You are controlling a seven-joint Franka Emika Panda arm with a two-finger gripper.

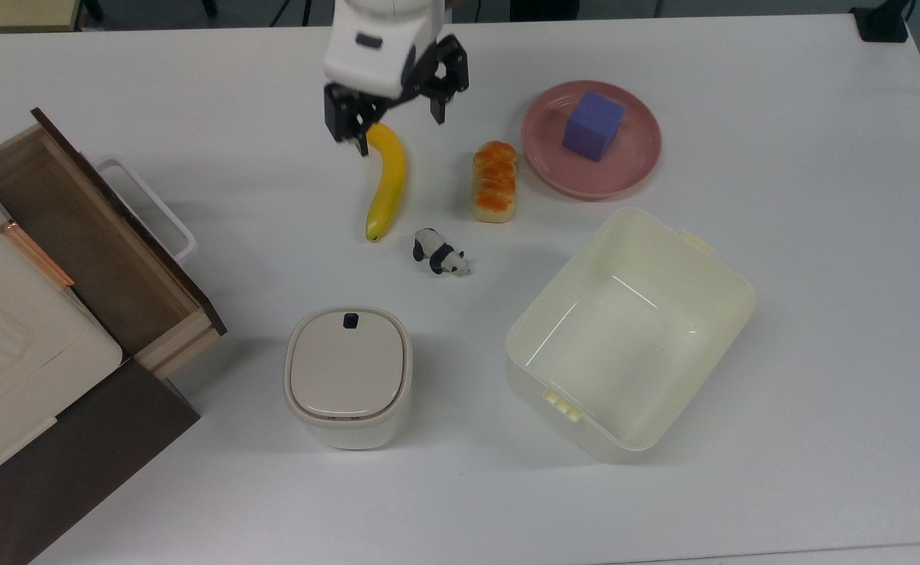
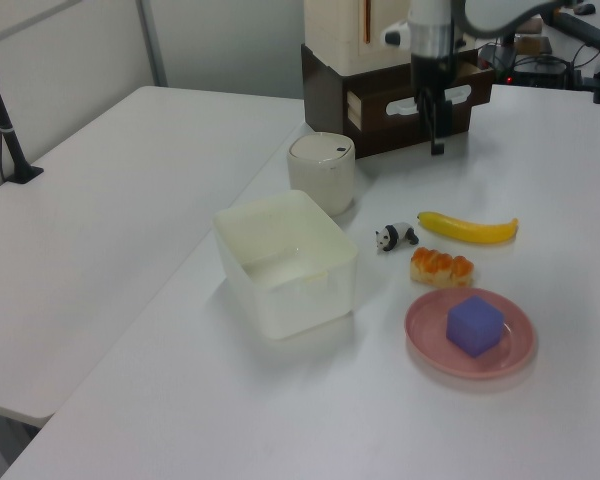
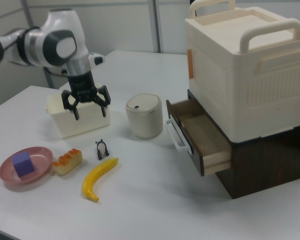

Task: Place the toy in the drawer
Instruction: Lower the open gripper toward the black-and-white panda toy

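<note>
The toy (image 1: pixel 440 253), a small black-and-white panda, stands on the white table between the banana and the cream bin; it also shows as toy (image 2: pixel 396 237) and toy (image 3: pixel 101 149). The drawer (image 1: pixel 91 243) is pulled open at the top view's left, with a brown bottom and white loop handle, and nothing lies in it; drawer (image 3: pixel 197 135) sits under a cream box. My gripper (image 1: pixel 399 133) hangs open and empty above the banana's stem end, well short of the toy. It hovers over the table as gripper (image 3: pixel 90 114) and gripper (image 2: pixel 437 130).
A yellow banana (image 1: pixel 387 184) and an orange-glazed bread loaf (image 1: pixel 495 182) lie just beyond the toy. A pink plate (image 1: pixel 624 176) holds a purple cube (image 1: pixel 593 125). An open cream bin (image 1: pixel 730 275) and a lidded cream container (image 1: pixel 347 375) stand nearer the front.
</note>
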